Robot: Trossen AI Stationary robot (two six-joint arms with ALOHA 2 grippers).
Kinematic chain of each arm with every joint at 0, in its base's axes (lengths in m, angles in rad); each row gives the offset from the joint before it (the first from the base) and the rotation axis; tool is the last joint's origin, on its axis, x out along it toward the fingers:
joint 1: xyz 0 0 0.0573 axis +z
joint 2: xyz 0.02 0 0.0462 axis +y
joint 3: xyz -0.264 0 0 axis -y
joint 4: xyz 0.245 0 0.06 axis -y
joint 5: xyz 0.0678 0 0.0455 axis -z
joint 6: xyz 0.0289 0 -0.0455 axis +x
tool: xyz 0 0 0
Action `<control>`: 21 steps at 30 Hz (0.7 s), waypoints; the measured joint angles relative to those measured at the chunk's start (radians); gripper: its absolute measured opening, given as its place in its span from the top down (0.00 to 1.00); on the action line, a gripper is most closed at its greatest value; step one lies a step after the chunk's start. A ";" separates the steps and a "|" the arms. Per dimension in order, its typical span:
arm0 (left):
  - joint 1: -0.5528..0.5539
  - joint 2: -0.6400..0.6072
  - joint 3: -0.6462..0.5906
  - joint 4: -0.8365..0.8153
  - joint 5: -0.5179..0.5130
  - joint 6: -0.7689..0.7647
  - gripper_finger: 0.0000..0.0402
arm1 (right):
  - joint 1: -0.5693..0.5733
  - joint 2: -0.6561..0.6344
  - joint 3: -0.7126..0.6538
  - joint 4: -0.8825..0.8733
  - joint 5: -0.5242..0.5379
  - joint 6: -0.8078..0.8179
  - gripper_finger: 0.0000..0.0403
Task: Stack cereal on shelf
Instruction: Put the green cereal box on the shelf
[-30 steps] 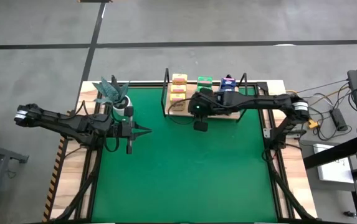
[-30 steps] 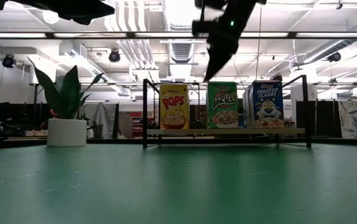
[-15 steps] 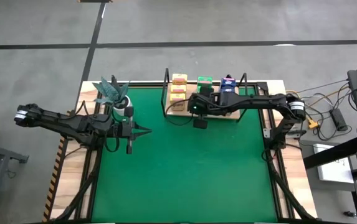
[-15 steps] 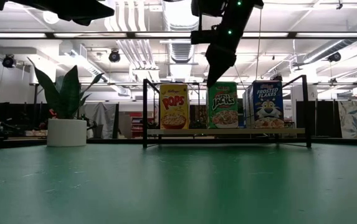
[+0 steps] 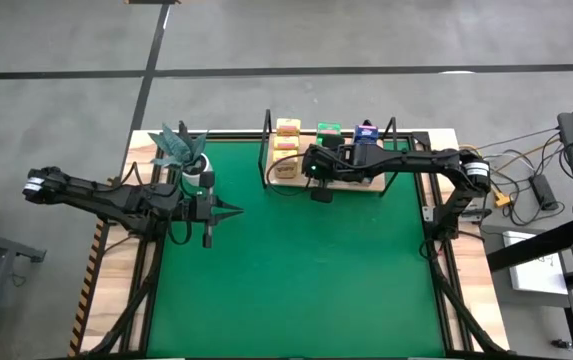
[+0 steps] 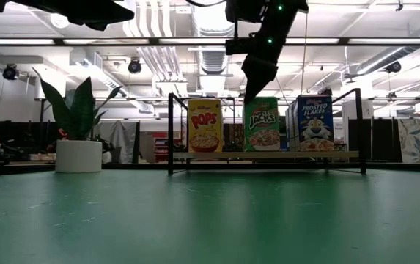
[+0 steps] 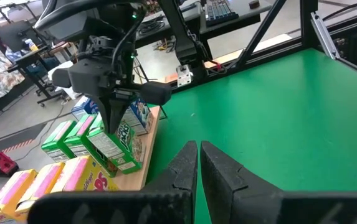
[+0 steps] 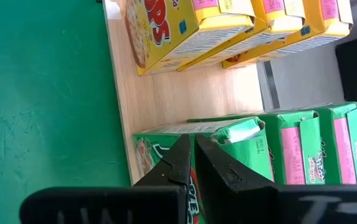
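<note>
Your right hand [image 6: 251, 92] hangs with its fingers pressed together and holding nothing, just above the top front edge of the front green box [image 6: 262, 124], which stands upright on the shelf [image 6: 268, 155]; from the pictures you cannot tell whether the tips touch the carton. In the right wrist view the closed fingers [image 8: 184, 163] point down at a slant at that box's slightly lifted top flap. The shelf sits at the far edge of the green mat [image 5: 296, 270] on the worktop, and the cereal [image 5: 324, 140] is on it in three rows running front to back: yellow boxes [image 8: 240, 25] on one side, green boxes [image 8: 303, 143] in the middle, blue boxes [image 6: 315, 123] on the other side. Your left hand [image 5: 238, 211] is also closed and empty, hovering over the mat near the white potted plant [image 6: 78, 139], well apart from the shelf.
</note>
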 joint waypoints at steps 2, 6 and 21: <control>0.000 0.000 0.000 0.000 0.000 0.000 0.99 | 0.000 0.000 0.000 0.003 0.000 -0.001 0.97; 0.000 0.000 0.000 0.000 0.000 0.000 0.99 | 0.000 0.000 0.000 0.004 0.000 0.001 0.97; 0.000 0.000 0.000 0.001 0.000 0.000 0.99 | 0.016 0.000 0.083 0.003 -0.003 -0.008 0.97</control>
